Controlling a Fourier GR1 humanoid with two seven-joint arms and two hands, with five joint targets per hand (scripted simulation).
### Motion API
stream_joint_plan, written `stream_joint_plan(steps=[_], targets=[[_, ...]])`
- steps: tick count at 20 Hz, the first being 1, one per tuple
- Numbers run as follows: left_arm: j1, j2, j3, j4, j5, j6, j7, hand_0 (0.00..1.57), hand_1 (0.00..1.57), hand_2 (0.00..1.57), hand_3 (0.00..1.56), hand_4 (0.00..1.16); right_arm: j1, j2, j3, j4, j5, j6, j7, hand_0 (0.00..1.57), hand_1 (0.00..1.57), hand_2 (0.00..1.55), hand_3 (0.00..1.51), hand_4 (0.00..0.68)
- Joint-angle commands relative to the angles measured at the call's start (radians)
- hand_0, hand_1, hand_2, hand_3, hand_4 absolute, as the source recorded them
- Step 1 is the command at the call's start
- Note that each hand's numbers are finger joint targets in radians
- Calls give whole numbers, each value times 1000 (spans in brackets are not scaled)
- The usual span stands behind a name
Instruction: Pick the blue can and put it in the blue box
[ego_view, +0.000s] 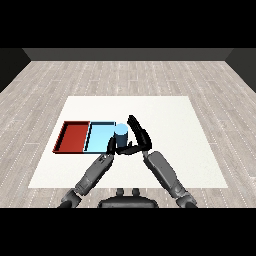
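Left hand (137, 136) close beside small round blue can (121, 135), whether it grips: cannot tell | can upright by light blue tray (99, 137) edge | right hand (111, 146): open beside can

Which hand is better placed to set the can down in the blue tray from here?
The left hand, probably. It sits close beside the upright blue cylindrical can, right at the near right edge of the light blue rectangular tray, but whether it grips the can is unclear. The right hand sits close beside the can too, but it is open.

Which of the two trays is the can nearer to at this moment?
The light blue tray: the blue can, close beside the left hand, is at its right edge. The red tray lies farther left.
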Motion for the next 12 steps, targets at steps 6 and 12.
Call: stream_joint_plan(steps=[6,12], targets=[[28,48,62,40,-39,-44,-43,1571,1571,1571,1493,1126,260,-95,-76,-297,-6,21,4,0,0,0,0,0],[14,51,100,14,-80,-19,27,1571,1571,1571,1494,1137,308,-142,-223,-386,-77,75,3,0,0,0,0,0]])
